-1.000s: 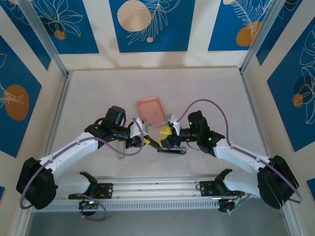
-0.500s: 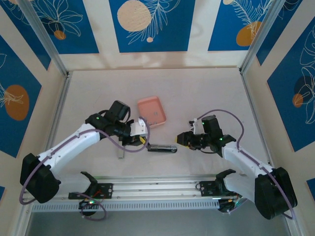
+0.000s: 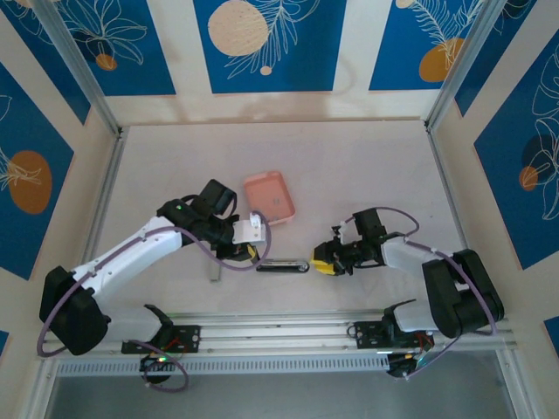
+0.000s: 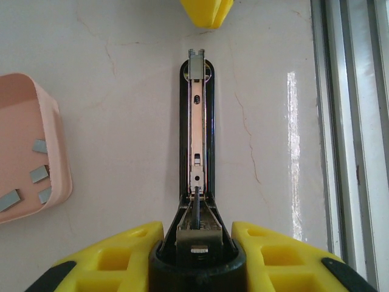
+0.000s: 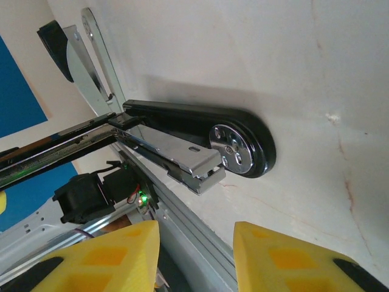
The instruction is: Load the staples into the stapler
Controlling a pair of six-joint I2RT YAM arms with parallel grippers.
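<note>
Pale glossy stone-look tabletop [image 3: 349, 157] with hairline veins runs under and beyond the jaws of the left gripper [image 3: 251, 252] and right gripper [image 3: 326, 263]; a white glare streak [image 4: 293, 152] lies right of the left jaws. Ribbed aluminium rail [image 3: 279, 336] on the base side of both. Far ahead and flanking, cream walls carry blue rectangular panels [image 3: 262, 44] with white leaf outlines and orange discs, and silver corner posts [image 3: 79, 70] stand between.

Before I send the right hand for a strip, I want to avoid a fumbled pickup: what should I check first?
1. Rest: stapler held up, not flat on the table.
2. Hold: left hand clamped on its raised cover, ok.
3. Picker: right hand open and empty, ok.
4. Supply: staples loose in the pink tray, ok.
5. Access: magazine uncovered, ok.
6. Load: whether the magazine is empty, cannot tell.
</note>
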